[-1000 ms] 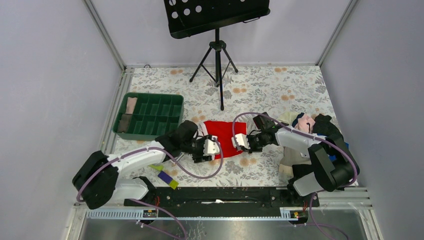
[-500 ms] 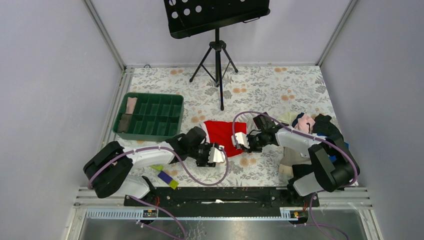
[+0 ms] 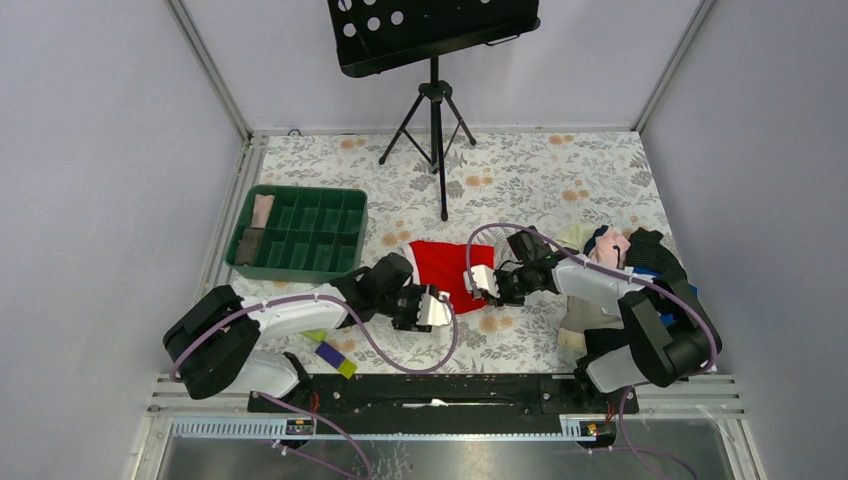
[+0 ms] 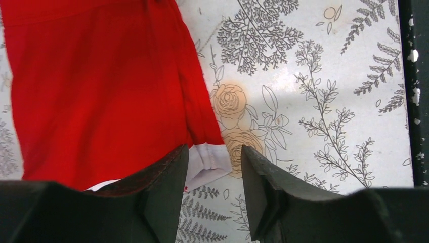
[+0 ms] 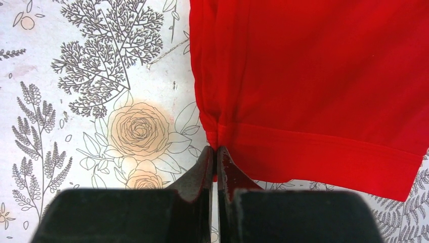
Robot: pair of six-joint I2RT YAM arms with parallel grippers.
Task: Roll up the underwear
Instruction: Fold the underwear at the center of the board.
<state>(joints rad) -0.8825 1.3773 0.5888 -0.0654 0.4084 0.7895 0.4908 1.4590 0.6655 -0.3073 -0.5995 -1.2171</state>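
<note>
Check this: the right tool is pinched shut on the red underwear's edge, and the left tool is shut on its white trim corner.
Wrong about the left tool: it is open, not shut. The left wrist view shows its fingers apart, with the white trim corner of the underwear showing in the gap. The right tool is shut on the underwear's edge, as stated.

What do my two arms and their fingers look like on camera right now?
The left arm and right arm have white link shells between bulky black joints, each trailed by a looping purple cable. Each wrist ends in a white block. The fingers are matte black wedges tapering to blunt tips. No markings are legible.
</note>
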